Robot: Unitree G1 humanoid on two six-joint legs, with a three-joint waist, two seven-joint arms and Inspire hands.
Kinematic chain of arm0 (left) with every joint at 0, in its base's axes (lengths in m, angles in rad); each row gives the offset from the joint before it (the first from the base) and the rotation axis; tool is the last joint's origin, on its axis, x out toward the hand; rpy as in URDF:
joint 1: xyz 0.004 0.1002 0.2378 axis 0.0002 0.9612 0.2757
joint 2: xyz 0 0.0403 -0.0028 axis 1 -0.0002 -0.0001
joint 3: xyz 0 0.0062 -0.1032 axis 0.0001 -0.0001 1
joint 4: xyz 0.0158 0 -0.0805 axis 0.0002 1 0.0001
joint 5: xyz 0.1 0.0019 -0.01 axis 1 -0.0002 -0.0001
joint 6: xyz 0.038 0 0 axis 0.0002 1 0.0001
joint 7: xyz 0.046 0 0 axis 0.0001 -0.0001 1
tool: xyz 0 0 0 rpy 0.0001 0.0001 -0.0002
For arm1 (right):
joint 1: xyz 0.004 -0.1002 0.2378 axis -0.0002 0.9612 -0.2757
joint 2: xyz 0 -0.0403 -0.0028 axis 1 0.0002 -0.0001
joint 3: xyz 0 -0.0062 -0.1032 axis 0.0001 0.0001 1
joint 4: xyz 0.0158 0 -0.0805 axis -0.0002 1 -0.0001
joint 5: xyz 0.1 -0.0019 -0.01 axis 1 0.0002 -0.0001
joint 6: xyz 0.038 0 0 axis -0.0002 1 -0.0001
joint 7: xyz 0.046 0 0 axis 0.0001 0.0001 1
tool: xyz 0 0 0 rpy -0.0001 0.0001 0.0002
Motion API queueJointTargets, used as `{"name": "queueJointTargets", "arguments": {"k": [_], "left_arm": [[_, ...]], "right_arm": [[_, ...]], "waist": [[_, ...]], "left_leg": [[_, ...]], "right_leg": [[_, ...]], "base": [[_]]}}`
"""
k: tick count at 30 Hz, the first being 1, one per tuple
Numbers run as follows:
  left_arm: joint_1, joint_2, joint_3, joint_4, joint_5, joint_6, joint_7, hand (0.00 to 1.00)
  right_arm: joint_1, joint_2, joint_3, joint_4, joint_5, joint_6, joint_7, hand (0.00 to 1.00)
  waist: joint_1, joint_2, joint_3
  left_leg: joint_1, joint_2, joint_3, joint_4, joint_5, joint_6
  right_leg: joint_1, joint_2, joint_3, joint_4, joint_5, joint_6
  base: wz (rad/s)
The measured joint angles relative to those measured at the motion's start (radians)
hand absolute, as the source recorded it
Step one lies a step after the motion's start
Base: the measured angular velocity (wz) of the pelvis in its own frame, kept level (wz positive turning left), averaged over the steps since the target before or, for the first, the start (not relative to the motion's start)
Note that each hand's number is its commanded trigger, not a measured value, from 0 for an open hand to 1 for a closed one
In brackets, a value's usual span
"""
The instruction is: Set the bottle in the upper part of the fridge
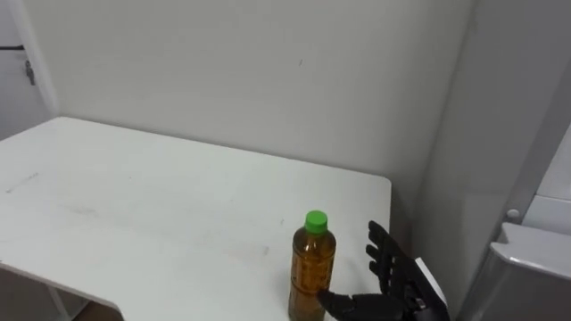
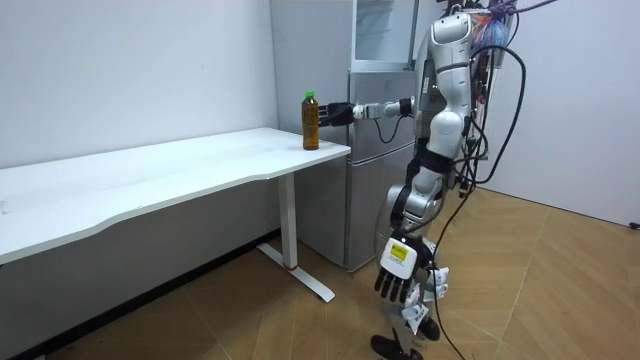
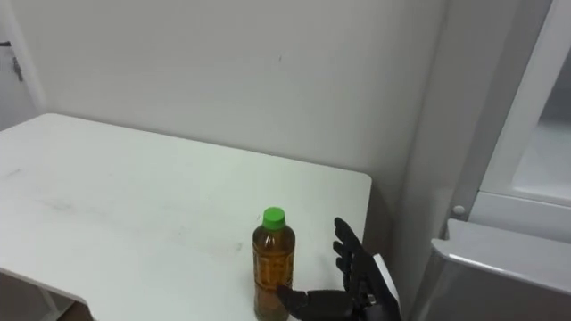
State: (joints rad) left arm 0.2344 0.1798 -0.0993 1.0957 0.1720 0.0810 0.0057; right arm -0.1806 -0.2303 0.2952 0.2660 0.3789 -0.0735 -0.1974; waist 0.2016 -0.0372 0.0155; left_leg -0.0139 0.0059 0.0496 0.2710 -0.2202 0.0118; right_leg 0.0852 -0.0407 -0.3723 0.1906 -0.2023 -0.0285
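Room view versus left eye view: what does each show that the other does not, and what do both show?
Room view adds: the robot standing by the fridge at the table's end, its left robot hand hanging low beside its leg, the table legs, the wooden floor. Left eye view adds: a dark door handle at far left, and the right robot hand with straight fingers beside the bottle. Both: the bottle upright near the table's corner, the right robot hand at it, the fridge.
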Motion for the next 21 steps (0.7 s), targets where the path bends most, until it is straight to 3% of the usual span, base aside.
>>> {"name": "queueJointTargets", "arguments": {"k": [6,10,16,21], "left_arm": [[0.011,0.001,-0.001,-0.010,-0.001,0.001,-0.017,0.00],[0.011,0.001,-0.004,-0.013,-0.004,0.001,-0.012,0.00],[0.020,0.002,-0.004,-0.022,-0.002,0.016,-0.014,0.00],[0.023,0.005,-0.003,-0.025,-0.002,0.024,-0.016,0.00]], "right_arm": [[-0.016,0.000,0.011,0.017,0.009,-0.001,-0.022,0.00],[-0.037,0.000,0.057,0.068,0.008,0.000,-0.051,0.00],[-0.056,0.000,0.068,0.124,0.008,0.010,-0.064,0.00],[-0.096,0.000,0.076,0.191,0.008,0.010,-0.085,0.00]], "waist": [[0.004,-0.009,-0.0055],[0.005,-0.013,-0.0039],[0.033,-0.029,-0.0055],[0.055,-0.037,0.0029]], "left_leg": [[0.003,-0.006,-0.012,0.002,0.003,0.005],[0.005,-0.008,-0.021,0.002,0.003,0.005],[-0.005,-0.017,-0.032,0.002,0.006,0.010],[-0.011,-0.019,-0.035,0.002,0.007,0.011]], "right_leg": [[0.007,-0.004,-0.014,-0.003,-0.001,0.003],[0.015,-0.004,-0.020,-0.005,-0.003,0.005],[0.010,-0.014,-0.043,-0.002,-0.010,0.011],[0.012,-0.016,-0.054,-0.003,-0.010,0.013]], "base": [[0.07],[0.07],[0.11],[0.09]]}}
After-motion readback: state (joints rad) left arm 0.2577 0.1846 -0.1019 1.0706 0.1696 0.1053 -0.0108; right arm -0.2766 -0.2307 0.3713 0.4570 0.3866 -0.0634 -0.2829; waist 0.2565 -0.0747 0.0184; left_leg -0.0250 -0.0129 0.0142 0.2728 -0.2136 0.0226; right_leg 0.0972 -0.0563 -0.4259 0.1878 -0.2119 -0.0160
